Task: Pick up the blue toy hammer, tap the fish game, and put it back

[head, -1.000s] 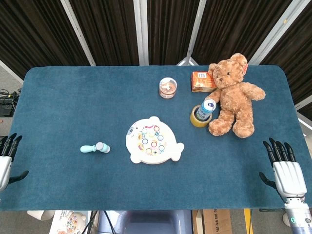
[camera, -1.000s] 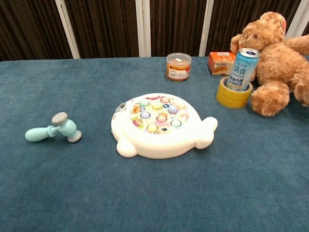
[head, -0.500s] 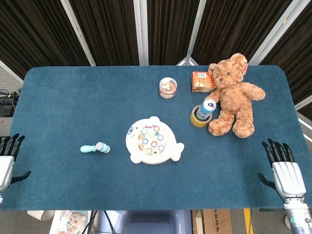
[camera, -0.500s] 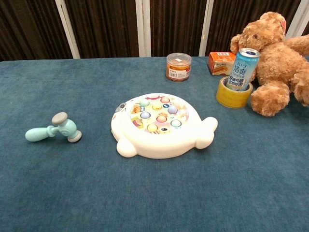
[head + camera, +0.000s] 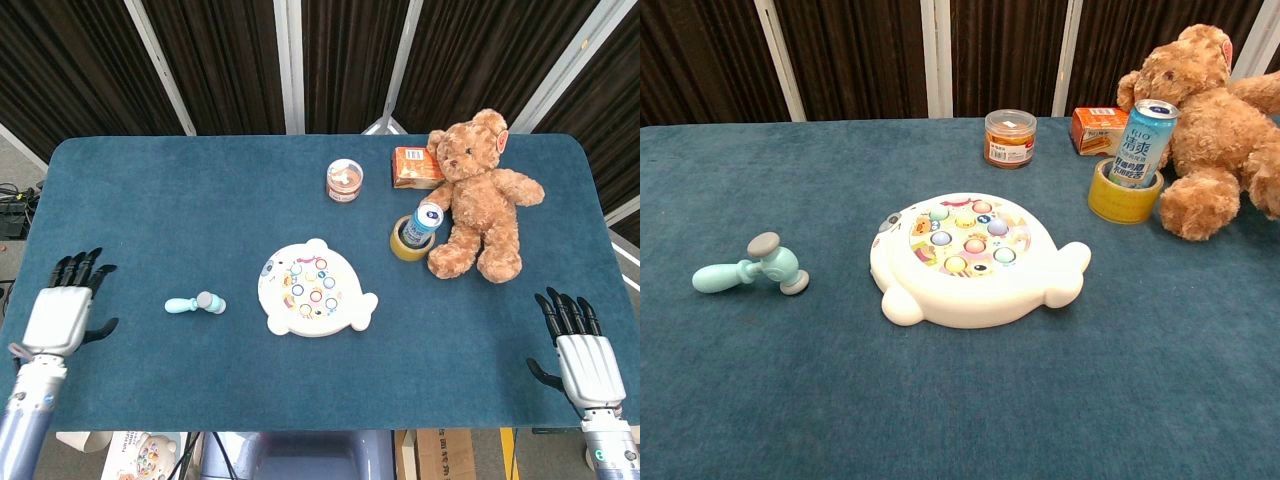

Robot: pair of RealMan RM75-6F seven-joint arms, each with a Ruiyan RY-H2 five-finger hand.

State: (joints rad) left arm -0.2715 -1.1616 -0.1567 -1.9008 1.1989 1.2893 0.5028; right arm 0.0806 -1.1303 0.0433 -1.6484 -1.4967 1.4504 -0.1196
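Left hand [image 5: 62, 312] sits at the left edge of the counter [image 5: 150, 220], palm down, fingers [image 5: 80, 268] spread, holding nothing. Only the head view shows it; the chest view shows neither hand.

Blue toy hammer [image 5: 196, 303] lies on its side on the counter, handle pointing left toward the left hand, head toward the game. Hand and hammer are well apart, no contact. Judging by that, pickup is not started.

Fish game [image 5: 313, 288] sits mid-counter, just right of the hammer with a clear gap of cloth between them. Coloured buttons face up, nothing on top of it.

Behind it: small clear jar [image 5: 344, 180] with an orange label, orange box [image 5: 415, 167], yellow tape roll [image 5: 404, 243] with a blue can [image 5: 423, 223] standing in its hole, and a teddy bear [image 5: 483, 195] sitting against the can side. None of these are in the hammer-to-game path.

Right hand [image 5: 582, 350] is at the near right edge, palm down, fingers spread, empty, well away from everything.

Progress call: nothing done yet. All three steps remain: grasp hammer, tap game, return hammer. Left hand is the nearer one, so likely the one to reach.
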